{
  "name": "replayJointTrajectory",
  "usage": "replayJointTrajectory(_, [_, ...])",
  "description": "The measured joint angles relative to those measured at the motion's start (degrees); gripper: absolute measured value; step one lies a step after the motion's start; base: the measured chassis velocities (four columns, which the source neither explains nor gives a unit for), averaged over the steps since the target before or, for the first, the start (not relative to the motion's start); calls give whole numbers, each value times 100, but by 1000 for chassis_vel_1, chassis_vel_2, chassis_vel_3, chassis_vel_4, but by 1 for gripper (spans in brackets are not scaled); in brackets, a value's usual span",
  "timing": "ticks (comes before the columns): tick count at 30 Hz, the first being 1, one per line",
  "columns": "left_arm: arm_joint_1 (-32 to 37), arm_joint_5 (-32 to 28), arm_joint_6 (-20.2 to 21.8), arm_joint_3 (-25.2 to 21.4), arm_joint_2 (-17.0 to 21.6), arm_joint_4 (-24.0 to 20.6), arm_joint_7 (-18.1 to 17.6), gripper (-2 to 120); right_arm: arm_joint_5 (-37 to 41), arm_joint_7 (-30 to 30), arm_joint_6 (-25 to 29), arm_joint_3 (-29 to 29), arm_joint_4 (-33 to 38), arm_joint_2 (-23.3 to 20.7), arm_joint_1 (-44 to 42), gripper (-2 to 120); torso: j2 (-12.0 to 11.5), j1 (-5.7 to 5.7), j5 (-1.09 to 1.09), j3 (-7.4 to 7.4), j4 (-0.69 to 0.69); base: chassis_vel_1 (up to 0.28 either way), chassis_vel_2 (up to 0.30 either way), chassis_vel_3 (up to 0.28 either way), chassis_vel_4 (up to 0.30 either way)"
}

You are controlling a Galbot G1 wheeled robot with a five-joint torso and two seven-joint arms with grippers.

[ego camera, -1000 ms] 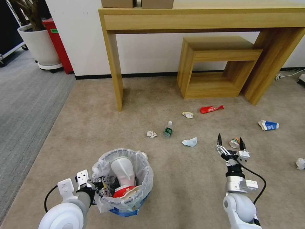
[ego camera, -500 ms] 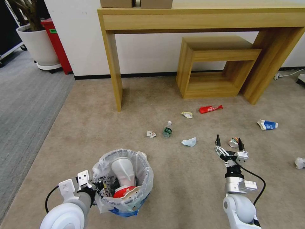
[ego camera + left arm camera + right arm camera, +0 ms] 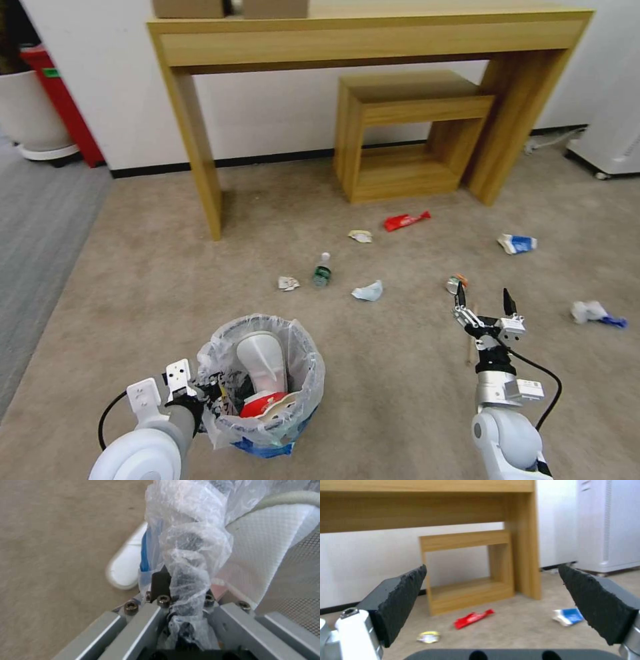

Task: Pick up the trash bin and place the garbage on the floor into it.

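Note:
The trash bin (image 3: 267,390), lined with a crinkled clear bag, is at the lower left, with a white slipper (image 3: 262,360) and red litter inside. My left gripper (image 3: 200,395) is shut on its bagged rim (image 3: 186,555); a second white slipper (image 3: 128,562) lies on the floor beside it. My right gripper (image 3: 485,303) is open above the beige floor (image 3: 400,373), just short of the crushed can (image 3: 456,284). Scattered garbage includes a bottle (image 3: 322,271), red wrapper (image 3: 407,220), blue-white carton (image 3: 517,244) and crumpled paper (image 3: 590,311).
A tall wooden table (image 3: 200,167) and a low wooden stool (image 3: 400,133) stand against the wall behind the litter. A white appliance (image 3: 613,147) is at the far right, and grey carpet (image 3: 33,233) at the left. Open floor lies between bin and right arm.
The whole picture has slid left, so the camera has turned right. The can now sits left of the right gripper's fingers. Both grippers keep their states.

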Motion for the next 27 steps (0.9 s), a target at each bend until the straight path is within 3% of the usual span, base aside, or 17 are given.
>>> replayJointTrajectory(27, [153,191,-39,3,-39,-106,-12,0,-201,-4,116,-1,-33,35,-37,100,0,0,0,0,1,-20,-21,-16,-16])
